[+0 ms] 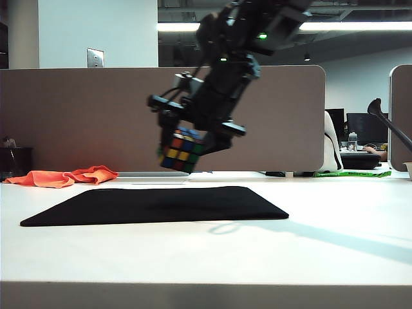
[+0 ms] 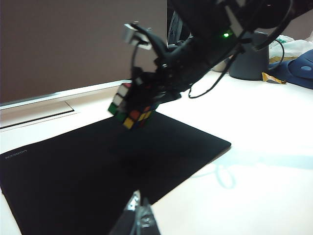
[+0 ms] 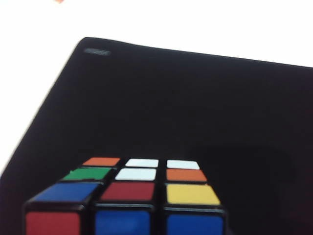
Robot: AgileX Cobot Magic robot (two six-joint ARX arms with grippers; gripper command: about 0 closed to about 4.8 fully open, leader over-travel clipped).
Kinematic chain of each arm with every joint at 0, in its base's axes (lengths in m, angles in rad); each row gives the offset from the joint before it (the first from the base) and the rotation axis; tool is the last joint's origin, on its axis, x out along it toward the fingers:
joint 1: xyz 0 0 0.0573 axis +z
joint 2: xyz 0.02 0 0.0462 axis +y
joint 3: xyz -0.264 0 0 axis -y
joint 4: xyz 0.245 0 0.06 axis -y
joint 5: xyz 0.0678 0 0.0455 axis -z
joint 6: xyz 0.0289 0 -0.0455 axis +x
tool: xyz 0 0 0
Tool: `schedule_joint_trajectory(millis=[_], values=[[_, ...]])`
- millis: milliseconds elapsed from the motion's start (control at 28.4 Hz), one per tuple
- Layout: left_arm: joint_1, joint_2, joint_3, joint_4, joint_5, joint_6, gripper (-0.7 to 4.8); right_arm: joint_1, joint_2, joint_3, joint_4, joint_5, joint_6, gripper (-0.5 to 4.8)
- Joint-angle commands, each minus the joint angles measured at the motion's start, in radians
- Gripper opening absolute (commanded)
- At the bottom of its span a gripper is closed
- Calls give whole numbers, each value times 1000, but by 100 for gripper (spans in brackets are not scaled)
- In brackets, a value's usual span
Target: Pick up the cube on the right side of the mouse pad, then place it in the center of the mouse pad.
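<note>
The cube (image 1: 180, 154), with black edges and red, blue, yellow, green and orange stickers, hangs tilted in the air above the black mouse pad (image 1: 154, 205). My right gripper (image 1: 187, 143) reaches down from the upper right and is shut on it. The left wrist view shows the same cube (image 2: 131, 111) in the right gripper (image 2: 142, 100) over the far part of the mouse pad (image 2: 73, 176). The right wrist view is filled at its near edge by the cube (image 3: 132, 196), with the mouse pad (image 3: 195, 107) below; the fingers are hidden. My left gripper (image 2: 138, 211) is near the pad's edge, tips together, empty.
An orange cloth (image 1: 64, 176) lies on the white table at the back left, beyond the pad. A brown partition (image 1: 84, 116) closes the back. A dark cup (image 2: 252, 61) and a blue object (image 2: 299, 68) stand far off to the side.
</note>
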Motion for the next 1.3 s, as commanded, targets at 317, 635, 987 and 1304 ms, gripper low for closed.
schedule_joint_trajectory(millis=[317,635,987,1304], values=[[0,1,3,7,1,-4,-6,84,137,295,-242,131,13,322],[0,1,3,8,1,-4,-6,77,193,362,-313,184,135,310],[0,1,3,8,1,-5,-6,53,195,362,-346,198,135,304],[0,1,3,8,1,-5,-6,43,226,362,-349,141,166,305]])
